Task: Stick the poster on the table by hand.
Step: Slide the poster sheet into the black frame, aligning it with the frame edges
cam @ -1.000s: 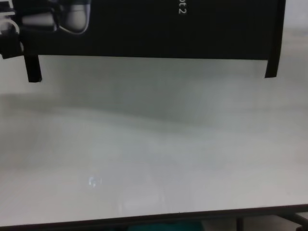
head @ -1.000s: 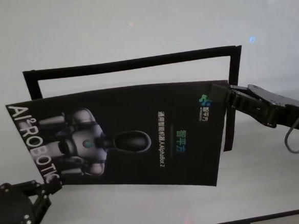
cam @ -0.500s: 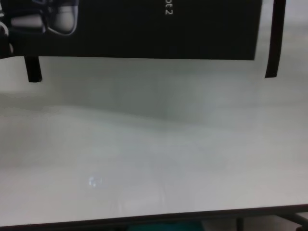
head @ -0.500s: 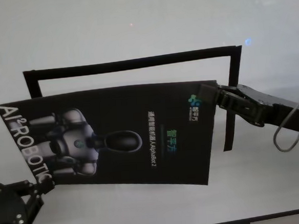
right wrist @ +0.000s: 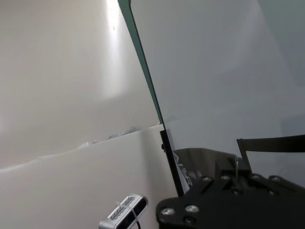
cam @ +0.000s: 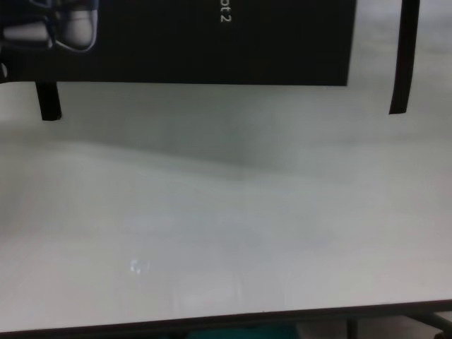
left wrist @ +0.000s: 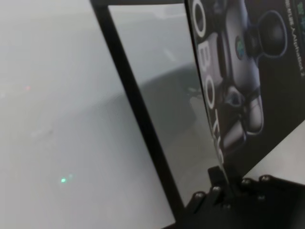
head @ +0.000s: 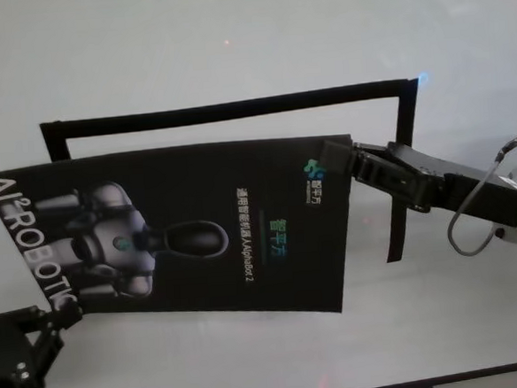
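Above the table (head: 230,36) we hold the poster (head: 181,230) over the black tape frame (head: 226,109): our left gripper (head: 58,316) has its jaws clamped on the near left corner, our right gripper (head: 338,157) on the far right corner.

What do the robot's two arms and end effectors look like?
Both end effectors are black and chunky, with small silver screws. The right end effector sits on a black jointed link that ends in a silver-grey wrist, with a thin grey cable looping beside it. The left end effector is all black.
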